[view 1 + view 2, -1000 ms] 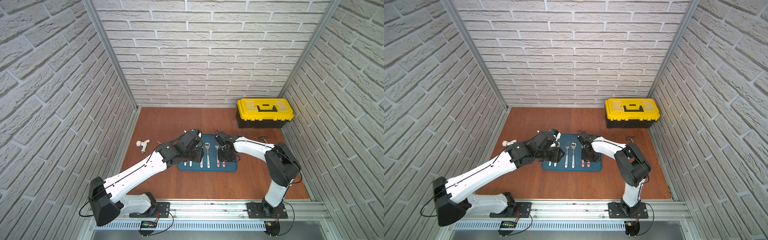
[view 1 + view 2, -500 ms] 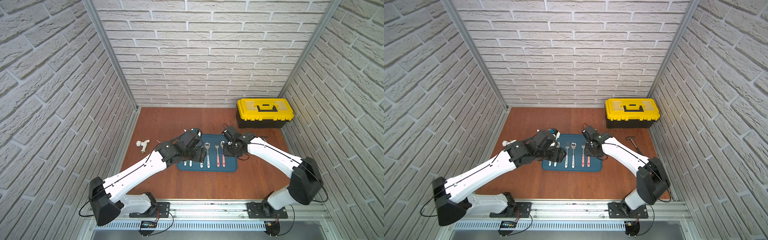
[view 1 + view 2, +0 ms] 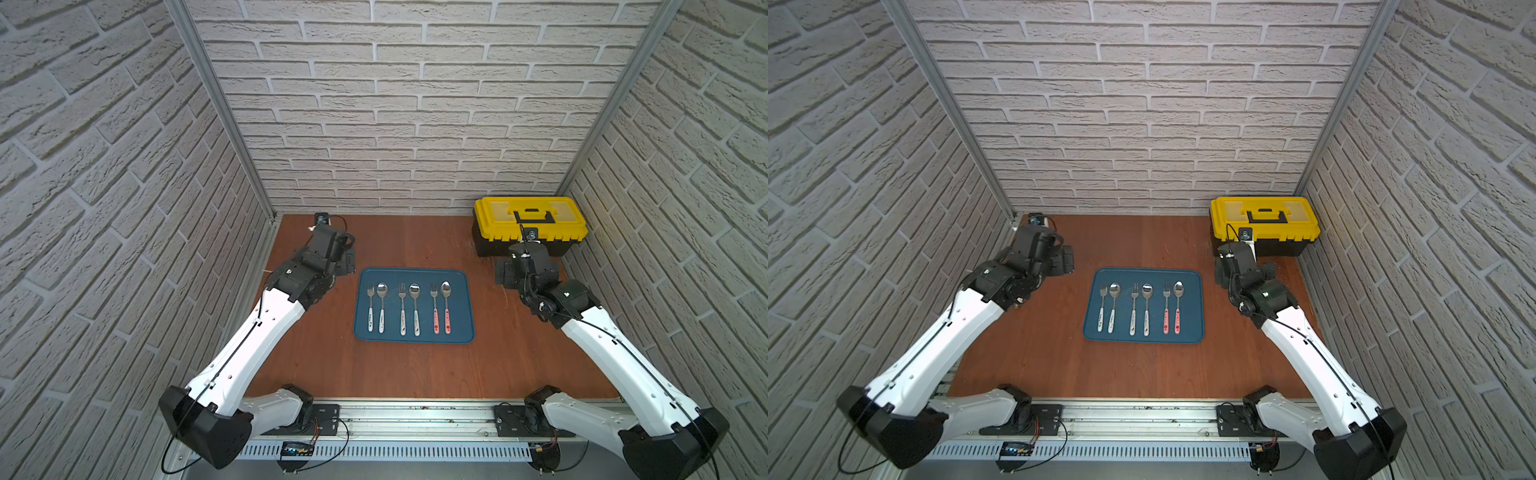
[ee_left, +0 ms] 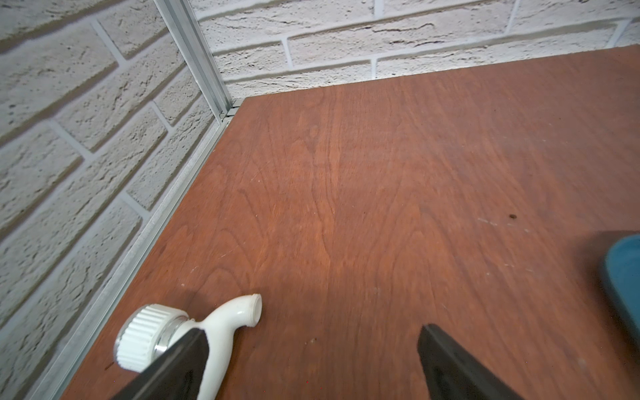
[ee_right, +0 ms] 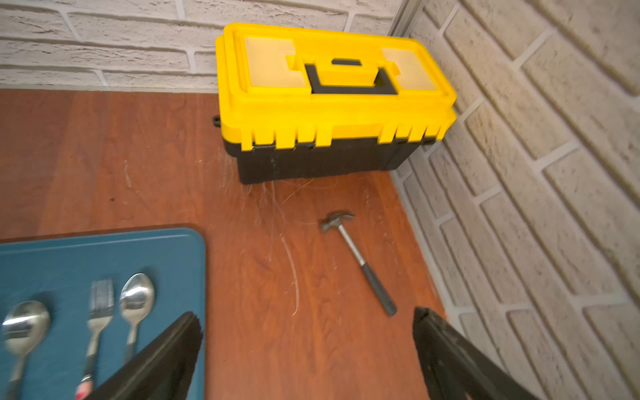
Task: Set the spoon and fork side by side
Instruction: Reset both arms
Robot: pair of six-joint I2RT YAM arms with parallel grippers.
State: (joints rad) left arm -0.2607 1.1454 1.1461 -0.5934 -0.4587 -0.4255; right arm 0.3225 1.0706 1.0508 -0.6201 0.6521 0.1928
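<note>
— While the desk (image 3: 415,374) is lying mostly bare, what is crowding its edges?
— The toolbox, a hammer and a white tap are, the toolbox (image 3: 530,216) sitting in the far right corner. The tray (image 3: 415,337) is lying mid-desk, with open wood all round.
— The hands?
— The left hand (image 4: 311,330) and right hand (image 5: 306,314) are hanging spread, gripping nothing, flanking the tray.
— The cutlery?
— The red-handled spoon (image 3: 447,320) and red-handled fork (image 3: 436,320) are lying side by side at the tray's right end.

White brick walls (image 3: 415,124), reddish wooden tabletop (image 3: 415,374)
</note>
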